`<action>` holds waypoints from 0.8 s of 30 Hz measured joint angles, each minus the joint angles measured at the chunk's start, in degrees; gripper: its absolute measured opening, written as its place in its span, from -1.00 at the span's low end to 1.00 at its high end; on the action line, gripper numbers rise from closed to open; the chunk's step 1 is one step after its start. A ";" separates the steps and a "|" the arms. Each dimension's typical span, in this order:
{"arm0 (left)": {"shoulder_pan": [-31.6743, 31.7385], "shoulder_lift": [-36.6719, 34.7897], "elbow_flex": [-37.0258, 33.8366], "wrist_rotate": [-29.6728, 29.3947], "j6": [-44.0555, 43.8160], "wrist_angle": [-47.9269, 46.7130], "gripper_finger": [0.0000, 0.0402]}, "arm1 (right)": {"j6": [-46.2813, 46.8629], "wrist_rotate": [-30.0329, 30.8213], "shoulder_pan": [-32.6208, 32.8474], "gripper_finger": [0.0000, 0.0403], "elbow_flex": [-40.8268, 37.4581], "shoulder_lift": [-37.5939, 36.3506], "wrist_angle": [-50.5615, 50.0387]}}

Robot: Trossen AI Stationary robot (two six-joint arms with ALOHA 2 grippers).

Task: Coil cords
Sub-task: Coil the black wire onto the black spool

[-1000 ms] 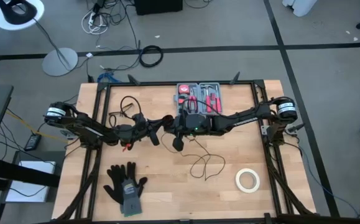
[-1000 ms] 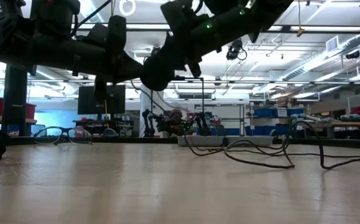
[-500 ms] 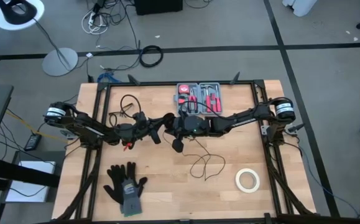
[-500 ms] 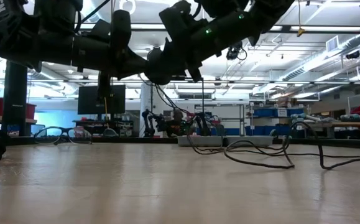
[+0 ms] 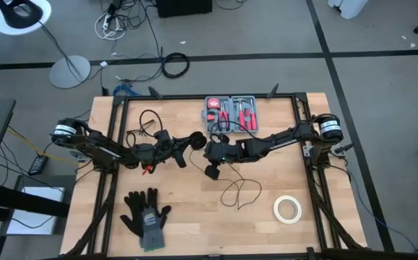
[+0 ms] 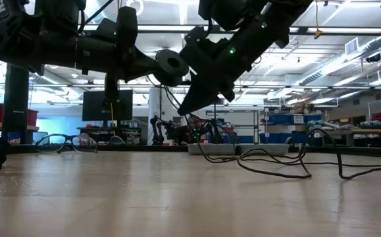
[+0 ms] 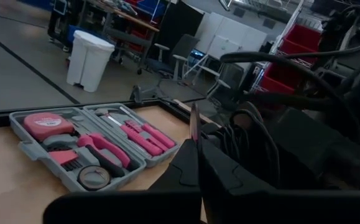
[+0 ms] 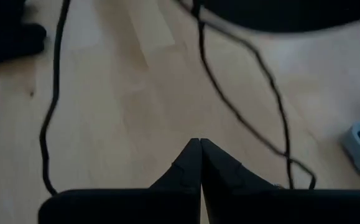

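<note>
High view: both arms meet over the middle of the table [image 5: 194, 224]. Left gripper [image 5: 194, 139] has its fingers together, and a round black disc [image 6: 172, 64] sits at its tip, raised off the wood. Right gripper [image 5: 213, 170], close beside it, points down with fingers [image 8: 195, 163] pressed together on nothing. Thin black cord [image 5: 236, 189] loops loosely on the wood between the grippers and the tape roll [image 5: 287, 209]. Toolkit [image 5: 231, 113] lies behind, gloves [image 5: 146, 215] in front.
</note>
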 joint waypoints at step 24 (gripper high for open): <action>0.00 -0.02 -6.90 -3.26 -0.07 8.03 -1.00 | 8.95 1.14 3.71 -0.98 -36.16 -13.56 40.16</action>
